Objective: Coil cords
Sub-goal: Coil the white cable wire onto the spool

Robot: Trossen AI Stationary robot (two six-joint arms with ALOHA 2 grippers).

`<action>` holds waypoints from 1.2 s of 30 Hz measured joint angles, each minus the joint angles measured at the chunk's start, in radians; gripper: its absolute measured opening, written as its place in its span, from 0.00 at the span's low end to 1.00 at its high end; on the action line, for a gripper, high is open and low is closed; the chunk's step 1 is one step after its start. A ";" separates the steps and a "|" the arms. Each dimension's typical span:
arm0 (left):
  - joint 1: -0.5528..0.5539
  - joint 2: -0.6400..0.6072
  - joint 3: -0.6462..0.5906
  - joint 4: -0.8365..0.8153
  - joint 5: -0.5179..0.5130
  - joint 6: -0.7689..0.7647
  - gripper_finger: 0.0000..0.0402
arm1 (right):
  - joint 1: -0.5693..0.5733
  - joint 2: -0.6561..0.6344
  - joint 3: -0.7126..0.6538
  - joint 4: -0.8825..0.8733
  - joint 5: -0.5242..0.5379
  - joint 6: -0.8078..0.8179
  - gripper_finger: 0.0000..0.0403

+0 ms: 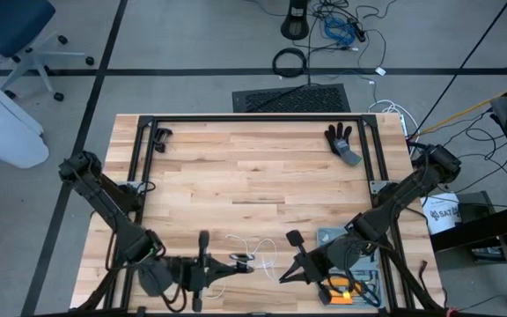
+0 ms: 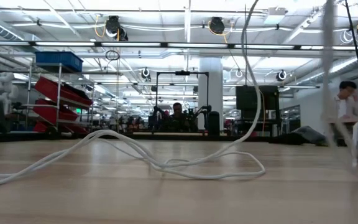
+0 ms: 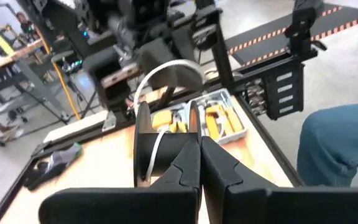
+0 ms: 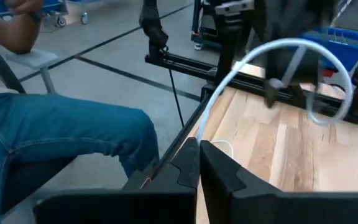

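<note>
Both tools are held well above the tabletop near the near edge of the tabletop (image 1: 253,167), tips facing each other. My left tool (image 1: 245,262) has its fingers pressed together, and the wrist view shows the white cord (image 1: 258,253) arching over the black reel right at its tips, so I judge it is pinching the reel. The black reel (image 3: 154,152) is held up at that tool's fingertips. My right tool (image 1: 285,276) is also pressed together; a loop of cord rises past its tips, but I cannot tell if it grips it. The rest of the cord lies slack in loose loops between the two tools.

Risks: the reel could slip out of the left pinch if I pull sideways. The slack loops could snag on either tool's fingers and knot instead of coiling. The tips are close, so they could collide. The parts tray (image 1: 352,283) sits just behind the right tool; a backswing could clip it. A person's leg (image 4: 61,134) is near the tabletop edge.
</note>
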 joint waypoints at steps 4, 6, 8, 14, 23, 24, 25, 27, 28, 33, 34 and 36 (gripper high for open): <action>0.012 0.000 0.000 -0.024 0.000 -0.012 0.00 | 0.010 0.000 0.035 -0.048 -0.008 0.005 0.00; 0.014 0.000 0.000 -0.023 -0.001 -0.012 0.00 | 0.022 0.000 0.066 -0.089 -0.005 0.008 0.00; 0.014 0.000 0.000 -0.023 0.000 -0.012 0.00 | 0.041 0.000 0.095 -0.130 -0.002 0.009 0.00; 0.025 0.000 0.000 -0.028 0.023 -0.054 0.00 | 0.092 0.000 0.166 -0.177 0.051 -0.014 0.00; 0.071 0.014 0.000 -0.017 0.262 -0.108 0.00 | 0.099 0.000 0.182 -0.219 0.180 -0.079 0.00; 0.075 0.019 0.000 -0.014 0.286 -0.110 0.00 | 0.098 0.000 0.182 -0.229 0.205 -0.085 0.00; 0.079 0.024 0.000 -0.016 0.316 -0.113 0.00 | 0.095 0.000 0.182 -0.235 0.233 -0.087 0.00; 0.089 0.040 0.000 -0.008 0.384 -0.116 0.00 | 0.092 0.000 0.182 -0.237 0.292 -0.097 0.00; 0.093 0.048 0.000 0.000 0.414 -0.116 0.00 | 0.092 0.000 0.182 -0.236 0.317 -0.107 0.00; 0.118 0.081 0.000 0.057 0.515 -0.113 0.00 | 0.081 0.000 0.182 -0.232 0.405 -0.136 0.00; 0.124 0.087 0.000 0.068 0.532 -0.113 0.00 | 0.081 0.000 0.182 -0.228 0.421 -0.139 0.00; 0.136 0.095 0.000 0.072 0.547 -0.114 0.00 | 0.079 0.000 0.182 -0.213 0.429 -0.159 0.00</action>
